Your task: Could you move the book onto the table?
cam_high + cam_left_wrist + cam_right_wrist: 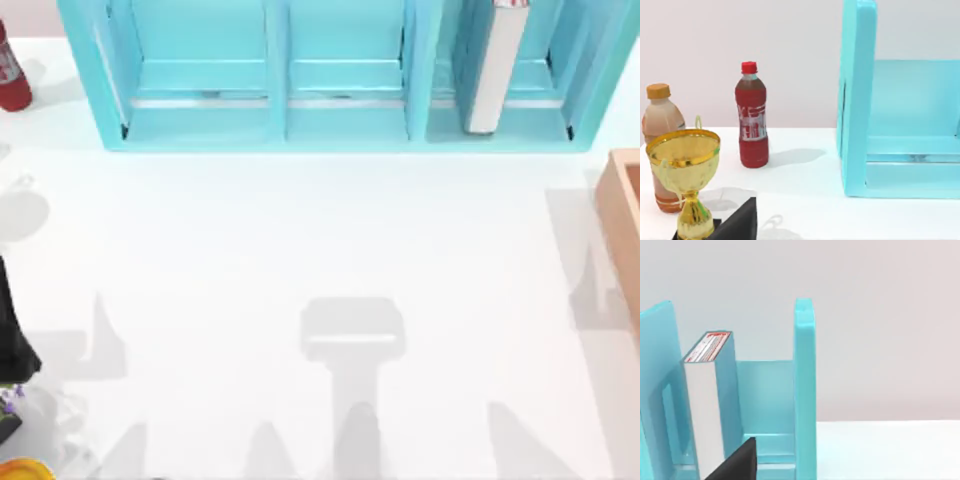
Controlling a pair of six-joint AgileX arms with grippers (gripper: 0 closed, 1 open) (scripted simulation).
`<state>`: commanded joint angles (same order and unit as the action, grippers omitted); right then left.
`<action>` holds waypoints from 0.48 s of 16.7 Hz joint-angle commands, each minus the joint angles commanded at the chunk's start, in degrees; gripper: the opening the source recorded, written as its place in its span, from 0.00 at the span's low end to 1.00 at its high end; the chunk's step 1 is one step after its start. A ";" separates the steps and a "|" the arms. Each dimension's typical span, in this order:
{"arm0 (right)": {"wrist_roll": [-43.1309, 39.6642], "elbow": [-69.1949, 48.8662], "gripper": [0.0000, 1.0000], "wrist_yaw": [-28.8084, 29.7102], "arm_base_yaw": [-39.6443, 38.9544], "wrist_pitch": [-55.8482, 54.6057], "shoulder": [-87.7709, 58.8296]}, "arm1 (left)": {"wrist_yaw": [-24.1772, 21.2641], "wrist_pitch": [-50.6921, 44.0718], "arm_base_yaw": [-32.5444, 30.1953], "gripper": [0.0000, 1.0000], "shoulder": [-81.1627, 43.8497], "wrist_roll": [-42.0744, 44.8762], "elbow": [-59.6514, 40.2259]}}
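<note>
Book [497, 65] is seen standing upright, long axis vertical, in the rightmost compartment of the light-blue shelf unit [340, 130], off the table [330, 250]. It is faced by the right wrist view, so the right arm is judged nearer. Whether either arm's fingers are apart cannot be told.

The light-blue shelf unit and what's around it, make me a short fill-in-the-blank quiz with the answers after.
1. The thick light-blue hardcover book stands upright in the ____ compartment of the light-blue shelf unit, by the top view's sides.
2. The cap of the red plastic bottle is ____.
3. The shiny cup-shaped trophy is coloured ____.
4. The orange-brown wooden box sits at the large white table's ____ edge in the top view.

Missing words: right; red; gold; right
</note>
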<state>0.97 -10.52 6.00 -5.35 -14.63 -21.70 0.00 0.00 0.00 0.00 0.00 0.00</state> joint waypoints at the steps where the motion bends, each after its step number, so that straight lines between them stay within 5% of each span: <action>1: 0.13 -2.12 1.00 1.33 -1.09 -3.00 -5.36 | 0.00 0.00 0.00 1.00 0.00 0.00 0.00; 8: 1.15 -17.99 1.00 11.39 -9.64 -25.58 -50.89 | 0.00 0.00 0.00 1.00 0.00 0.00 0.00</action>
<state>2.12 -28.51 17.40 -14.99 -40.21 -72.59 0.00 0.00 0.00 0.00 0.00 0.00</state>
